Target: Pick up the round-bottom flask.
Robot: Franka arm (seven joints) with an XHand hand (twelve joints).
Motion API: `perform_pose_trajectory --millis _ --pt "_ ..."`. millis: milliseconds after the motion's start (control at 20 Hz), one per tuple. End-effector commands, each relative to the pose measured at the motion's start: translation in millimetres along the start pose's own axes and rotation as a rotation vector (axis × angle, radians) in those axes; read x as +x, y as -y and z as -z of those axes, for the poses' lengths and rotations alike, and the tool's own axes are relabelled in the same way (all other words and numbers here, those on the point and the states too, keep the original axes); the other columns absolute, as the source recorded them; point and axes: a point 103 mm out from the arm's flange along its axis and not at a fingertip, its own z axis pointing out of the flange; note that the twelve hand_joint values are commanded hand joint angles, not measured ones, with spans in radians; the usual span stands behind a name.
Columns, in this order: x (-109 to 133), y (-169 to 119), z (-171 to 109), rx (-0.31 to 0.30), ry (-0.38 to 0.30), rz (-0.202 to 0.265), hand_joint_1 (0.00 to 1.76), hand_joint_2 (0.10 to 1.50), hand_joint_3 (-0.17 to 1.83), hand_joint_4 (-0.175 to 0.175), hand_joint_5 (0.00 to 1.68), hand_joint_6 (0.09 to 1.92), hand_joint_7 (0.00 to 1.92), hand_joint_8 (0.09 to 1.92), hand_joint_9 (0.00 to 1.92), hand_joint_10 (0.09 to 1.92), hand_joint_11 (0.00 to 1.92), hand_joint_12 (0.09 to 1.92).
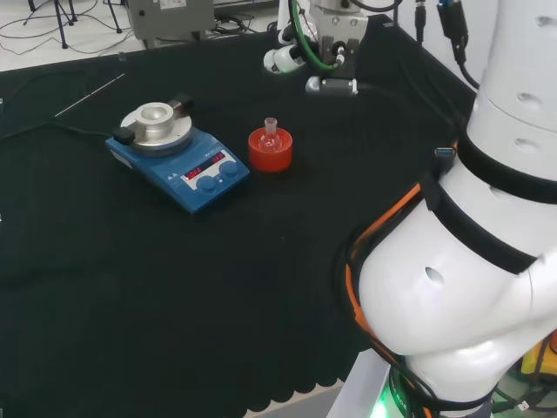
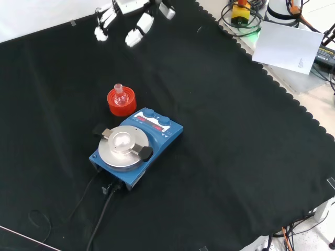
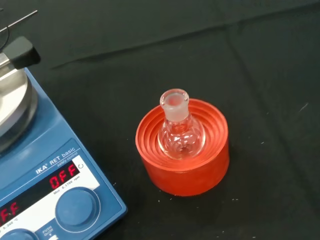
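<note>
A small clear round-bottom flask (image 1: 271, 134) (image 2: 120, 94) (image 3: 179, 131) stands upright, neck up, in a red ribbed ring stand (image 1: 271, 157) (image 2: 122, 106) (image 3: 186, 172) on the black cloth. In the wrist view the flask looks empty. The hand (image 1: 285, 57) (image 2: 140, 25) hangs in the air well apart from the flask. It is beyond the flask and a little to the right in the head view, and above it near the top edge in the front view. Its fingers (image 2: 101, 29) are spread and relaxed, holding nothing.
A blue hotplate stirrer (image 1: 178, 158) (image 2: 137, 142) (image 3: 37, 175) with a round metal top stands right beside the stand. Its cable (image 2: 104, 206) trails toward the front view's bottom edge. A thin rod (image 1: 89, 93) lies farther back. The arm's white links (image 1: 470, 252) rise at the head view's right.
</note>
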Motion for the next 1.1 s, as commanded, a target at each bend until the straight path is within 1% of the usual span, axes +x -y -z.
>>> perform_pose_trajectory --millis 50,200,400,800,900,1100 --pt "-12 -40 -47 0.003 -0.153 -0.009 0.68 0.86 0.5 -0.018 0.48 0.09 0.27 0.54 0.36 0.61 0.0 1.23" --pt "-13 -44 -58 0.011 -0.172 -0.008 0.72 0.78 0.6 -0.019 0.5 0.09 0.27 0.54 0.37 0.61 0.0 1.23" --pt "-14 -50 -73 0.012 -0.194 -0.007 0.76 0.72 0.64 -0.017 0.51 0.09 0.27 0.54 0.38 0.61 0.0 1.24" --pt "-14 -53 -92 0.006 -0.206 -0.004 0.83 0.65 0.65 -0.011 0.57 0.09 0.27 0.54 0.39 0.61 0.0 1.23" --pt "-15 -55 -99 0.009 -0.224 -0.007 0.84 0.64 0.66 -0.007 0.59 0.09 0.27 0.54 0.39 0.61 0.0 1.23" --pt "-17 -58 -108 0.022 -0.213 -0.005 0.86 0.62 0.68 0.001 0.62 0.09 0.28 0.54 0.39 0.61 0.0 1.23"
